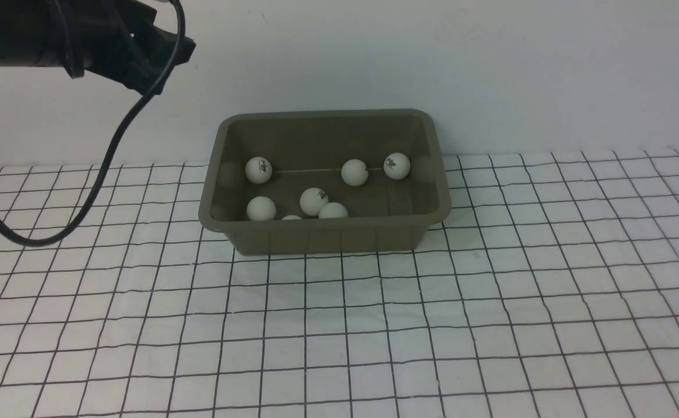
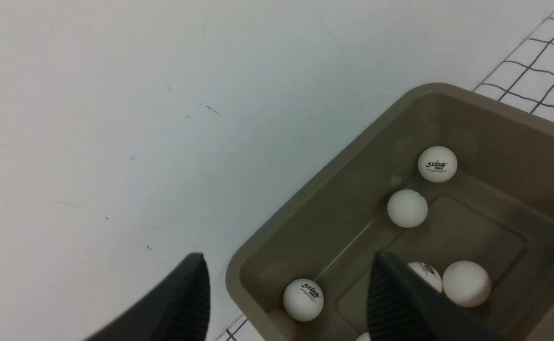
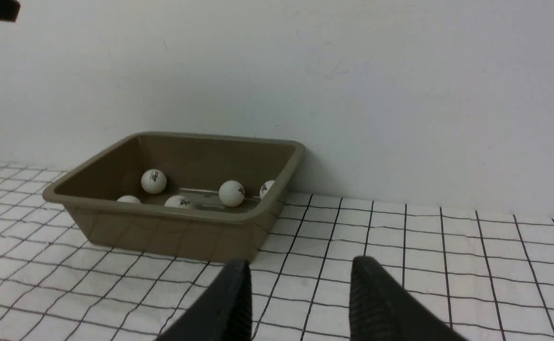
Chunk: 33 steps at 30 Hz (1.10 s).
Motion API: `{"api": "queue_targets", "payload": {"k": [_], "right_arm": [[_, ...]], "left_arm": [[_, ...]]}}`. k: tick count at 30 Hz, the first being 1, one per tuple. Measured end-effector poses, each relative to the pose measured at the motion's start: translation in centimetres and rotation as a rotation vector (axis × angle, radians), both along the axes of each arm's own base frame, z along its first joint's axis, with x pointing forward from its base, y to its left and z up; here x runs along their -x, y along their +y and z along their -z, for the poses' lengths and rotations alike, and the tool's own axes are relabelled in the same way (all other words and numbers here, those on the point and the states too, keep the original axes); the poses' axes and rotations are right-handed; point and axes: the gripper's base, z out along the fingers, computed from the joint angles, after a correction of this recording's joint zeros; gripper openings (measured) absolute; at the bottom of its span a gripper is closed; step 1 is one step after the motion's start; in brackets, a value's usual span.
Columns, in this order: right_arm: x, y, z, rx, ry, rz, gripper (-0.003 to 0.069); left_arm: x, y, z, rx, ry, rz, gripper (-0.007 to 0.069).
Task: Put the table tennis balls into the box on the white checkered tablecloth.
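One box [image 1: 325, 238] stands on the white checkered tablecloth [image 1: 490, 325] at the far edge of the table, close against the white wall [image 1: 490, 69] and roughly mid-way along that edge. Ball count in the front view: seven table tennis balls [image 1: 314, 201], all inside the box. Three sit toward the far wall of the box, one at its left end and two near its right end, close together but apart. Four sit toward the near wall, left of centre; one of these shows only as a sliver above the rim. Several carry a small dark printed logo. No ball lies on the cloth in any view. Left end effector [image 2: 289, 293]: raised above the box's far left corner, jaws parted with nothing between them, one fingertip over the wall side and the other over the box interior. Right end effector [image 3: 300, 298]: seen only in its own wrist view, raised over the tablecloth on the right side of the table, well apart from the box, jaws parted with a clear gap, holding nothing. One black cable [image 1: 107, 157] hangs from the left arm [image 1: 55, 35] in a loop above the left part of the table.
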Motion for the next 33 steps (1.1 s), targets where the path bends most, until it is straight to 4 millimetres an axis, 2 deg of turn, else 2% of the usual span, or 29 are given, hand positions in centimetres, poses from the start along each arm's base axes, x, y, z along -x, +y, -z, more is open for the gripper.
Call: {"api": "queue_targets", "payload": {"k": [8, 25, 33], "right_arm": [[-0.24, -0.16, 0.24, 0.017, -0.017, 0.02, 0.0225], [-0.27, -0.13, 0.5, 0.024, 0.0, 0.016, 0.0223], [-0.44, -0.47, 0.82, 0.086, 0.005, 0.073, 0.0223]], "left_arm": [[0.0, -0.05, -0.06, 0.017, 0.001, -0.001, 0.0405], [0.1, -0.42, -0.3, 0.096, 0.013, 0.013, 0.0405], [0.24, -0.64, -0.28, 0.113, 0.027, 0.035, 0.0405]]}}
